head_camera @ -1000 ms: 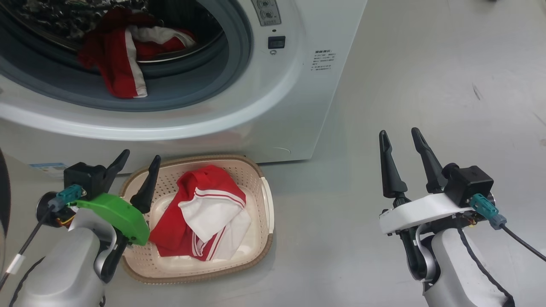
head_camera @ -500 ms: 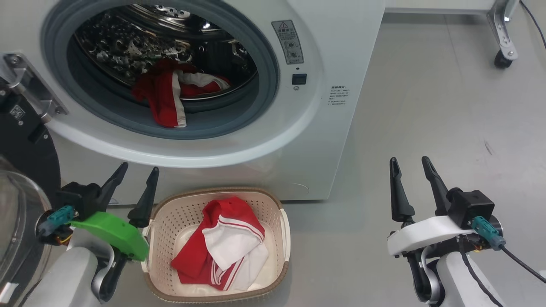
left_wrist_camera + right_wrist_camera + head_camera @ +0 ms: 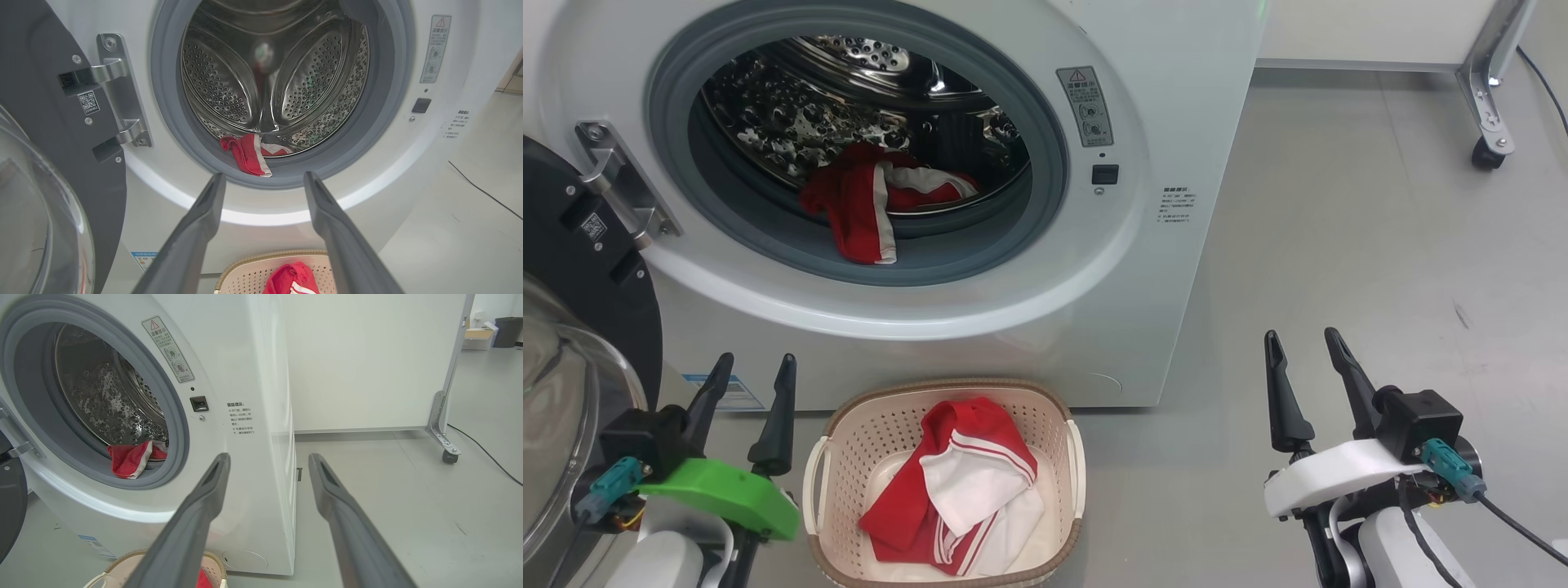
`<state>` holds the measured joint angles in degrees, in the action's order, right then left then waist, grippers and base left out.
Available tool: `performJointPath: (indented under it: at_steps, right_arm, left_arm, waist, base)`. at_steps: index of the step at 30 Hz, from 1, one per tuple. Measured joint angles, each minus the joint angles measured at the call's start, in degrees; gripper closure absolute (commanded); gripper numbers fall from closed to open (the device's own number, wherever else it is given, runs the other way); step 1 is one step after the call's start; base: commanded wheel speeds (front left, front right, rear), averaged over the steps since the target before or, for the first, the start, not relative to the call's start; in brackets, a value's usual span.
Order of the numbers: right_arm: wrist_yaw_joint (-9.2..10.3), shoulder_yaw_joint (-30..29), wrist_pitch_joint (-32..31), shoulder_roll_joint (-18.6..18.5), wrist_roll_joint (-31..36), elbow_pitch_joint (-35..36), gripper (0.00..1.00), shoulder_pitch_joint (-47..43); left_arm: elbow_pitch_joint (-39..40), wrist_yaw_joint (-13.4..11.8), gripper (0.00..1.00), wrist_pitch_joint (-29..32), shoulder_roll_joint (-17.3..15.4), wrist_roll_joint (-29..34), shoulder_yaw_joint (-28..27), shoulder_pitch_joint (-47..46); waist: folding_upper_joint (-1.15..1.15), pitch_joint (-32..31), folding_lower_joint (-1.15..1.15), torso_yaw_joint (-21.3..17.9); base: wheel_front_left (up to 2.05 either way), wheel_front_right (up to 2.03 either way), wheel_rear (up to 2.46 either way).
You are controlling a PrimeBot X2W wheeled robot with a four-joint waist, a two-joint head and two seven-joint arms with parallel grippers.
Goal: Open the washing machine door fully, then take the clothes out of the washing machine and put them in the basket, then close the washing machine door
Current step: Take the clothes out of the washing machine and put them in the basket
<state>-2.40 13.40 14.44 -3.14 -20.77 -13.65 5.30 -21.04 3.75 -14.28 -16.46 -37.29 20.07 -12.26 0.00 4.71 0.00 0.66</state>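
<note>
Now, spread wide and empty: left hand [image 3: 755,361], low before the washing machine [image 3: 1160,98], below the left side of its opening; right hand [image 3: 1300,335], equally wide and empty, off the machine's right front corner, over bare floor [image 3: 1339,204]. Further out, inside the machine's drum [image 3: 800,122], draped across the lower grey lip [image 3: 947,261]: the remaining clothes [image 3: 858,208], red with a white stripe, one end hanging toward the front. Likely light and limp, no stiffness, prone to trail and snag on the lip. Best pinched at the bunched fold just inside the lip, not at the dangling tip; lift clear before drawing out. Directly under the machine's opening, on the floor: the basket [image 3: 947,385], already holding a red-and-white garment [image 3: 956,490]. Swung wide aside at the machine's left: the washing machine door [image 3: 572,269].
</note>
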Motion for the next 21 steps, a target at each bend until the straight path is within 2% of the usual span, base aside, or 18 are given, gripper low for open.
performJointPath:
  at_steps: [21]
  right_arm:
    - [-0.51,0.0,0.0,0.1,0.0,0.2,0.0,0.0]
  left_arm:
    - [6.1,-0.3,0.0,0.0,1.1,3.6,-2.8,4.4]
  waist:
    - [0.0,0.0,0.0,-0.8]
  base:
    - [0.0,0.0,0.0]
